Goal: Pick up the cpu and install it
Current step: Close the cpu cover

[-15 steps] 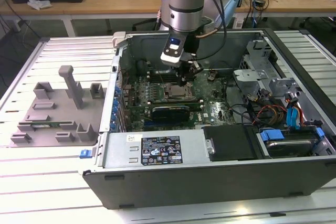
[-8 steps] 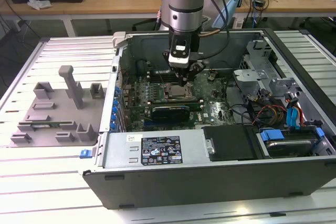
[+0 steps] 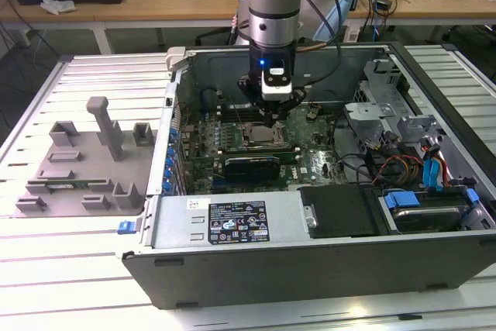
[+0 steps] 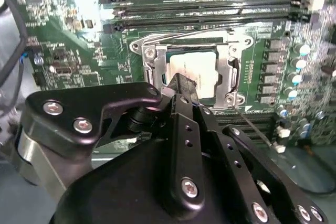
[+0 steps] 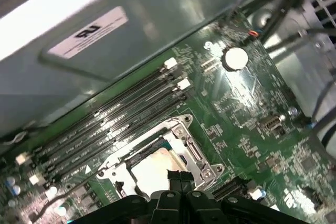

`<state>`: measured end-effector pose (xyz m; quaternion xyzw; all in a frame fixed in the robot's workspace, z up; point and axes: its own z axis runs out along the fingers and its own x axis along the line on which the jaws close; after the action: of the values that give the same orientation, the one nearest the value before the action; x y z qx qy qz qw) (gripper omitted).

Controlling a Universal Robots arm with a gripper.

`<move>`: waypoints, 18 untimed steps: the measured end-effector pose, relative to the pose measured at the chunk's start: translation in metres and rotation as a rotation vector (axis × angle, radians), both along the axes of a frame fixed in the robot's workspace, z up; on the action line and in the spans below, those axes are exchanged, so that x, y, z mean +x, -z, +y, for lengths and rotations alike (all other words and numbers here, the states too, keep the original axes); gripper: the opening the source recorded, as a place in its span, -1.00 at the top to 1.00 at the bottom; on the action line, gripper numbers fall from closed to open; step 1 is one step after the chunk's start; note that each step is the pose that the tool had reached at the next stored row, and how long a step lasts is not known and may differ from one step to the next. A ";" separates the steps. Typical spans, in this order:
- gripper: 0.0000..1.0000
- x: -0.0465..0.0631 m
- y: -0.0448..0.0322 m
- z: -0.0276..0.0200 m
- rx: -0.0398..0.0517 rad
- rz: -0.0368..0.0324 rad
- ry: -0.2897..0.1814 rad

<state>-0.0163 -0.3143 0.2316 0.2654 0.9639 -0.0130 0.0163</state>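
Nearest me, low in the exterior view, the open computer case (image 3: 232,269) sits on the slatted bench (image 3: 70,300), with a grey holder tray (image 3: 85,160) at centre left. Further in, at the middle of that frame, the gripper (image 3: 275,120) hangs straight down over the motherboard's socket frame (image 3: 249,124). In the second wrist view the cpu (image 4: 205,74) lies flat inside that frame, just above the picture's centre, its pale metal top looking level. The fingers (image 4: 184,90) are drawn tight together with nothing between them, their tips over the chip's near edge. I can't tell whether they touch it. To my eye the pick-up and placing are done. Whether the socket frame is latched down, I can't say. Beyond, along the upper edge, run the empty memory slots (image 4: 199,3).
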 end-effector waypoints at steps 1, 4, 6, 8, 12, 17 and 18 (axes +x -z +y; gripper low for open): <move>0.79 0.000 0.0000 0.0000 0.0000 0.0000 -0.025; 0.79 0.000 0.0002 0.0000 0.0000 0.0000 -0.109; 0.79 0.000 0.0005 0.0000 0.0001 -0.0001 -0.176; 0.79 0.000 0.0007 0.0000 0.0000 0.0000 -0.226; 0.79 0.000 0.0012 0.0000 -0.0001 0.0000 -0.315; 0.79 0.000 0.0023 -0.0001 -0.0002 0.0000 -0.424; 0.79 0.000 0.0029 0.0000 -0.0001 -0.0001 -0.462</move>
<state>-0.0163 -0.3144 0.2287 0.0378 0.9991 -0.0090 0.0189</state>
